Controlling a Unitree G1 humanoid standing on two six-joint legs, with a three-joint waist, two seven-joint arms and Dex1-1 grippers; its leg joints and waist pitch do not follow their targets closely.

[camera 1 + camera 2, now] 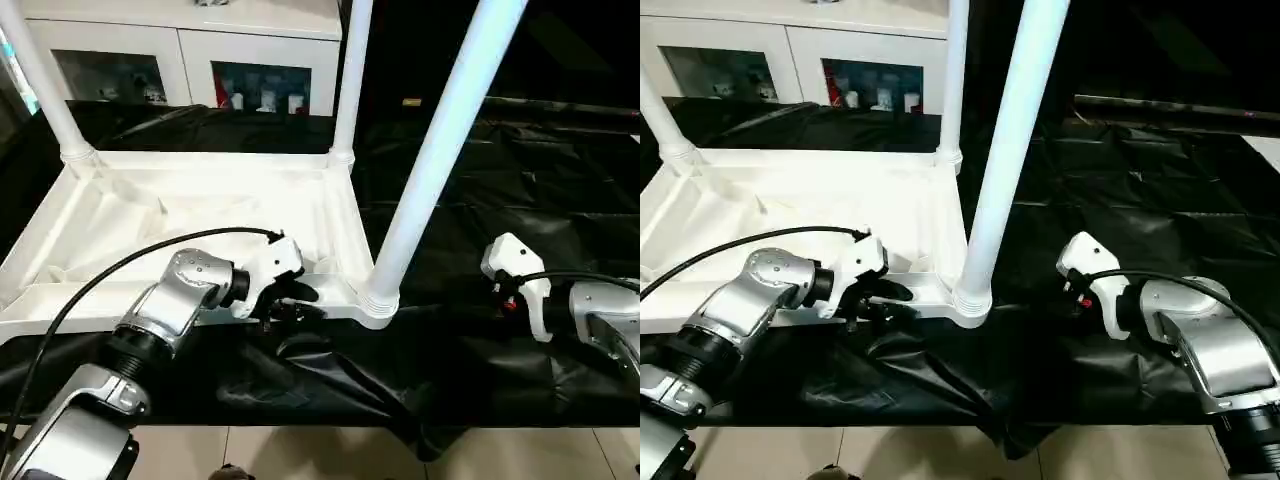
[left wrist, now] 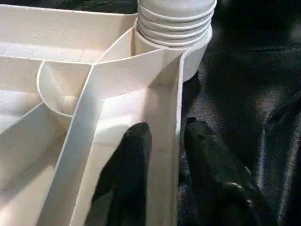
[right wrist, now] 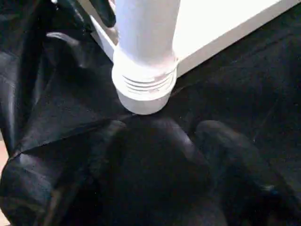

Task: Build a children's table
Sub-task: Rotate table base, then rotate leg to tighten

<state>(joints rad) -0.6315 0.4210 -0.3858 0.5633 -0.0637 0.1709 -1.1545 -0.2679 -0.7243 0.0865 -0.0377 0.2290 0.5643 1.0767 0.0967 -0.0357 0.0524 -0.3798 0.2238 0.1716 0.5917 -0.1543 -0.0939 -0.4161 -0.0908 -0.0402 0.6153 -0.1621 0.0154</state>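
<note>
The white tabletop [image 1: 200,215] lies ribbed side up on the black sheeting. Three white legs stand in its corner sockets: far left [image 1: 45,90], far right [image 1: 350,80] and near right [image 1: 430,160]. My left gripper [image 1: 290,300] is at the tabletop's near rim, just left of the near right leg. In the left wrist view its fingers [image 2: 136,146] straddle the rim wall [image 2: 169,122], one inside and one outside, not yet closed on it. My right gripper [image 3: 162,136] hovers over the sheeting to the right of the near right socket [image 3: 143,84], open and holding nothing.
Black sheeting [image 1: 520,200] covers the big table and bunches up at the front edge [image 1: 340,380], with tiled floor [image 1: 300,450] below. A white cabinet with glass doors [image 1: 180,60] stands behind. A black cable [image 1: 100,280] loops over my left forearm.
</note>
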